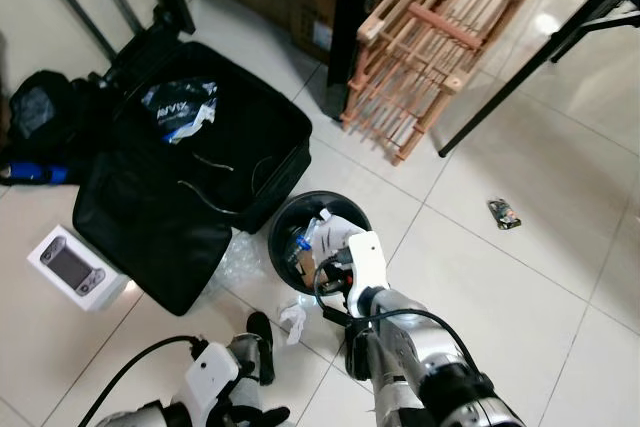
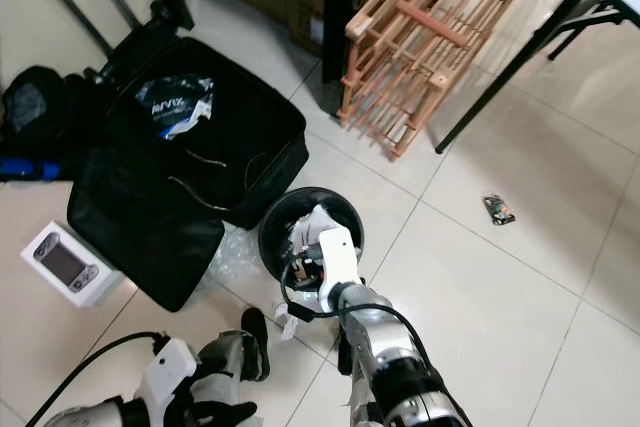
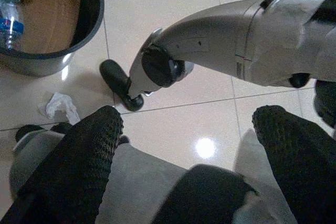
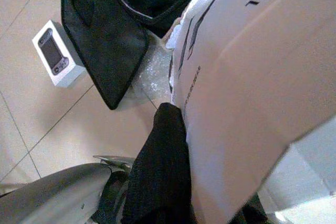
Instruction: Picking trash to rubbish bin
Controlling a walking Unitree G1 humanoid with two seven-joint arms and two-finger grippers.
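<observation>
Right pincer (image 1: pixel 335 237) is clamped on a white crumpled paper carton (image 4: pixel 247 77), held directly over the mouth of the round black plastic rubbish bin (image 1: pixel 280 232), so the drop is straight down. Bin already holds a clear plastic bottle (image 3: pixel 10 11) & brown cardboard. Left pincer (image 3: pixel 189 145) hangs low w/ fingers spread, empty, nearer a small white crumpled tissue (image 1: pixel 293 319) on the tiled floor, just beside the bin.

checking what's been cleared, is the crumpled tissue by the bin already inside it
No, the crumpled tissue lies on the floor tiles beside the bin, outside its rim.
</observation>
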